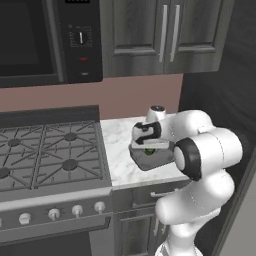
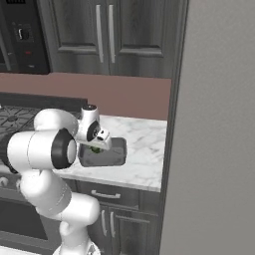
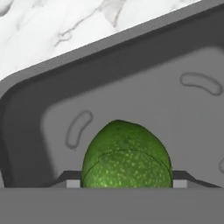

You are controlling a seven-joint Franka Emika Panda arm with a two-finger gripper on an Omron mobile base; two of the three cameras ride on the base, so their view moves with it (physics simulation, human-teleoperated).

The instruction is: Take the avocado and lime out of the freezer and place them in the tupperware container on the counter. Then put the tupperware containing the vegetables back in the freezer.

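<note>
A green, speckled avocado (image 3: 126,155) sits between my gripper's (image 3: 127,183) two fingertips and fills the gap between them, just above the floor of the dark grey tupperware container (image 3: 131,74). The container (image 1: 161,159) rests on the white marble counter (image 1: 120,145) to the right of the stove. In the base views my gripper (image 1: 149,148) (image 2: 97,147) points down into the tub (image 2: 113,157), with a bit of green showing under the hand. The freezer's flat grey door (image 2: 219,149) fills the right side of the right base view. The lime is out of view.
A black gas stove (image 1: 50,155) borders the counter on the left, with a built-in oven panel (image 1: 80,40) above it. Dark wood cabinets (image 1: 165,35) hang over the counter. Bare marble (image 2: 147,144) lies between the tub and the freezer door.
</note>
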